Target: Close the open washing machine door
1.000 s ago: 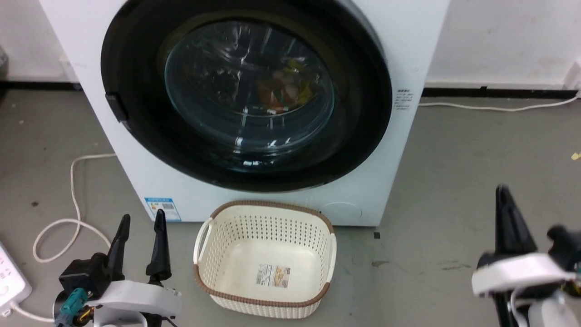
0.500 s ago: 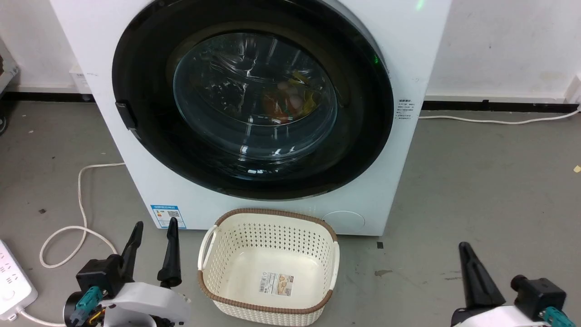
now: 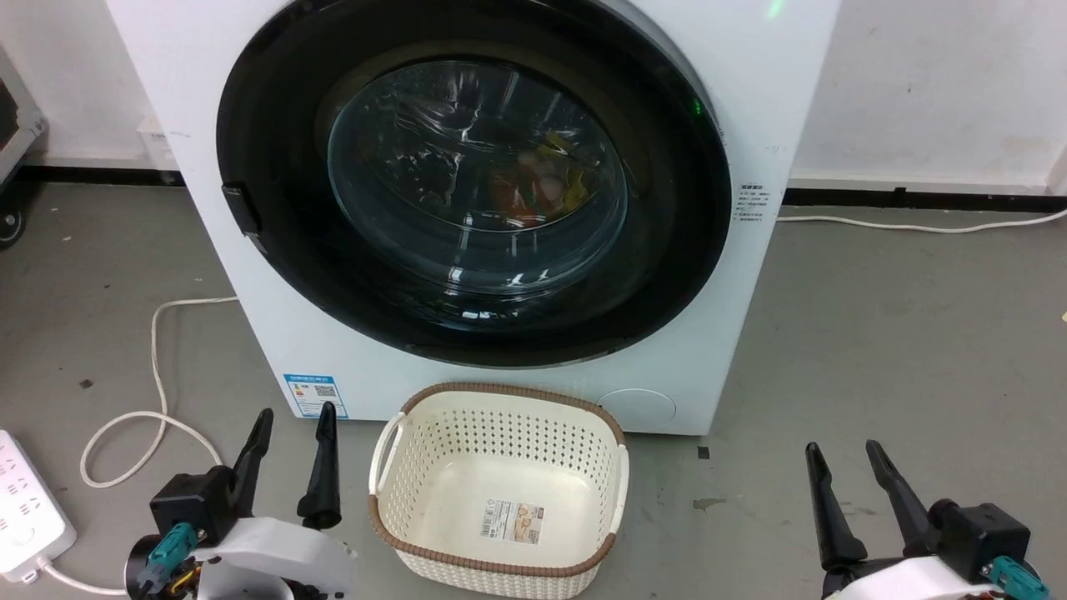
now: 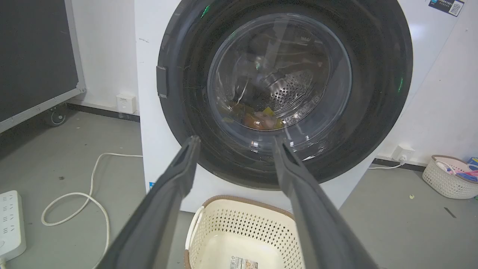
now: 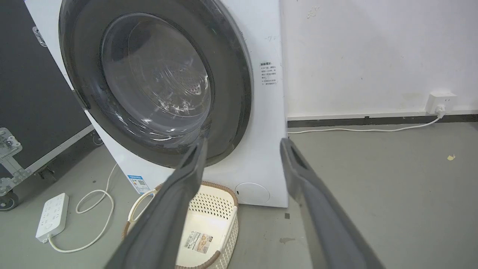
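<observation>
Checking door seating, both grippers empty

Left gripper: low at the left above the floor, fingers moderately parted, holding and touching nothing. Cream basket: on the floor between the grippers, just in front of the washing machine. Washing machine door: ahead of and above both grippers, its black rim apparently flush with the white front; judged closed or nearly so. Its catch tab sits on the left edge, so the left gripper is nearer for any final press. Right gripper: low right, well apart from the machine, similarly parted, empty.
</observation>
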